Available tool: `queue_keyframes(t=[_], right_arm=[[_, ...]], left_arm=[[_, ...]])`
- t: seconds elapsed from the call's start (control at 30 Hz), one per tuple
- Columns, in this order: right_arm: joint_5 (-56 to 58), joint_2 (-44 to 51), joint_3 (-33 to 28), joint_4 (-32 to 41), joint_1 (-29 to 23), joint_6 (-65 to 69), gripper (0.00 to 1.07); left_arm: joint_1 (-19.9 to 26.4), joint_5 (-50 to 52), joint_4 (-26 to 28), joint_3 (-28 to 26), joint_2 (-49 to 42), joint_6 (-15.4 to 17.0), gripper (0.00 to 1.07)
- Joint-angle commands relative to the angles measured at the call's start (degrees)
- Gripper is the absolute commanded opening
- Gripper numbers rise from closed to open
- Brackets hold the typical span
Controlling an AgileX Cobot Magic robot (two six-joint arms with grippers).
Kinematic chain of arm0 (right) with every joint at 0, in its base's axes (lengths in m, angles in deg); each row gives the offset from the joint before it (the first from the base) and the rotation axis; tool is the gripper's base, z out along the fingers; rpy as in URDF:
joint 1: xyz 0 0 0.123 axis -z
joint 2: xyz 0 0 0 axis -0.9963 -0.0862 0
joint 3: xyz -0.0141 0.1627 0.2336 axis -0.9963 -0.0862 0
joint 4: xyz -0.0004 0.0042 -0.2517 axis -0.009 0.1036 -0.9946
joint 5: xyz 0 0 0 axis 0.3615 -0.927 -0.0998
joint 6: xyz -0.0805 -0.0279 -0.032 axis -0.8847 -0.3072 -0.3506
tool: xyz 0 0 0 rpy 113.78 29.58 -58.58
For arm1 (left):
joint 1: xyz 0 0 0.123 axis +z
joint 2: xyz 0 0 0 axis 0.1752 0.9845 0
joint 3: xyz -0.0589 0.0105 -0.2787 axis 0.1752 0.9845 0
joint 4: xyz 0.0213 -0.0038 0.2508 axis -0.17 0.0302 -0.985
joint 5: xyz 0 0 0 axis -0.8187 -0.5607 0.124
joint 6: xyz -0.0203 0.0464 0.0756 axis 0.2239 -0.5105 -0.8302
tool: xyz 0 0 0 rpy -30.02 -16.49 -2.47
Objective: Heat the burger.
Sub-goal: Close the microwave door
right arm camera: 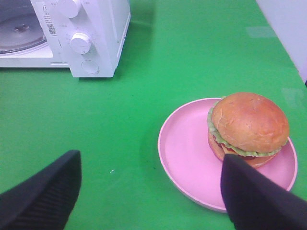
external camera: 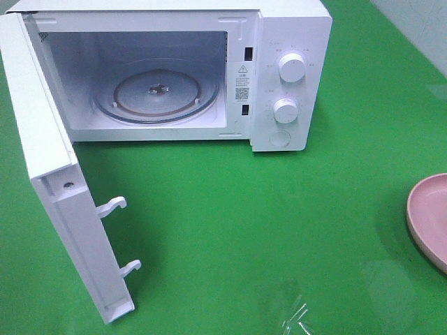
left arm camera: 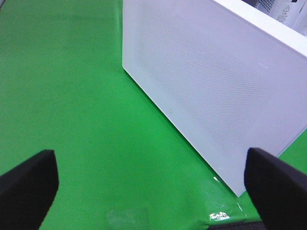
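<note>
Burger [right arm camera: 248,125] is sitting on the pink plate [right arm camera: 192,158], toward one side of it, just ahead of the right claw [right arm camera: 148,191] & nearer one black finger [right arm camera: 254,201]. Right claw is hanging wide open w/ nothing in it. Left claw [left arm camera: 151,184] is also gaping, empty, facing the microwave door [left arm camera: 211,91]. Green counter [external camera: 244,223] is carrying the white microwave [external camera: 290,70], door swung open, glass turntable [external camera: 157,94] showing.
</note>
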Motion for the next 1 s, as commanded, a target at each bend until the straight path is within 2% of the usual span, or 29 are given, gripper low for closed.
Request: queue_keyframes(t=[0.03, 0.37, 0.5, 0.57, 0.6, 0.63, 0.67, 0.7, 0.73, 0.8, 0.83, 0.87, 0.9, 0.93, 1.0], right_arm=[[-0.5, 1.5, 0.0, 0.1, 0.2, -0.6, 0.76], [-0.5, 1.5, 0.0, 0.1, 0.2, -0.6, 0.76], [-0.5, 1.5, 0.0, 0.1, 0.2, -0.6, 0.76], [-0.5, 1.5, 0.0, 0.1, 0.2, -0.6, 0.76], [-0.5, 1.5, 0.0, 0.1, 0.2, -0.6, 0.76], [-0.5, 1.5, 0.0, 0.1, 0.2, -0.6, 0.76], [-0.5, 1.5, 0.0, 0.1, 0.2, -0.6, 0.76], [-0.5, 1.5, 0.0, 0.1, 0.2, -0.6, 0.76], [-0.5, 1.5, 0.0, 0.1, 0.2, -0.6, 0.76], [-0.5, 1.5, 0.0, 0.1, 0.2, -0.6, 0.76], [-0.5, 1.5, 0.0, 0.1, 0.2, -0.6, 0.76], [-0.5, 1.5, 0.0, 0.1, 0.2, -0.6, 0.76], [-0.5, 1.5, 0.0, 0.1, 0.2, -0.6, 0.76], [-0.5, 1.5, 0.0, 0.1, 0.2, -0.6, 0.76], [-0.5, 1.5, 0.0, 0.1, 0.2, -0.6, 0.76]], left_arm=[[0.0, 0.9, 0.4, 0.2, -0.9, -0.1, 0.98], [0.0, 1.8, 0.5, -0.5, 0.3, 0.3, 0.98], [0.0, 4.6, 0.1, -2.2, 3.3, 2.6, 0.93], [0.0, 8.3, 0.2, -2.2, 8.1, 2.8, 0.81], [0.0, 8.3, 0.2, -2.2, 8.1, 2.8, 0.81], [0.0, 9.3, 0.2, -2.2, 9.6, 2.8, 0.67], [0.0, 9.3, 0.2, -2.2, 9.6, 2.8, 0.67], [0.0, 11.1, 0.2, -2.2, 12.0, 2.8, 0.51], [0.0, 11.1, 0.2, -2.2, 12.0, 2.8, 0.51], [0.0, 15.6, 0.2, -2.2, 17.4, 2.8, 0.18], [0.0, 15.6, 0.2, -2.2, 17.4, 2.8, 0.18], [0.0, 17.0, 0.2, -2.2, 18.8, 2.8, 0.1], [0.0, 17.0, 0.2, -2.2, 18.8, 2.8, 0.1], [0.0, 19.1, 0.0, -2.2, 21.4, 2.7, 0.0], [0.0, 21.7, -0.3, -1.7, 23.7, 2.6, 0.0]])
